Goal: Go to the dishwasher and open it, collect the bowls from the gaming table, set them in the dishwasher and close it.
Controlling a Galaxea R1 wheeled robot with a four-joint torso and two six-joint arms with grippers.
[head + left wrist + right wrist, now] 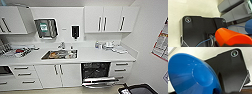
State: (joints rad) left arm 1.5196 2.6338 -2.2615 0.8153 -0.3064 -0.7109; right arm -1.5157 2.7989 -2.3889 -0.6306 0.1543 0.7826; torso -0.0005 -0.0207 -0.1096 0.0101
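Below the counter: dishwasher [96, 75] door down | orange bowl [231, 37], blue bowl [193, 75] close-up | tool grips unclear

White counter [87, 56]: sink [59, 54] set in; left of sink, what looks like dish rack [18, 52]; right, white dishes [110, 46].

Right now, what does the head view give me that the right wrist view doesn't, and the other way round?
Head view alone: the kitchen counter with the sink, white wall cabinets, and the dishwasher below the counter, its door folded down and the dark interior exposed. Right wrist view alone: a blue bowl close up and tilted, its inside facing the camera, in front of the robot's dark plate. Shared: nothing I can match between the two; the bowl sits outside the head view's frame and the dishwasher outside the wrist view's.
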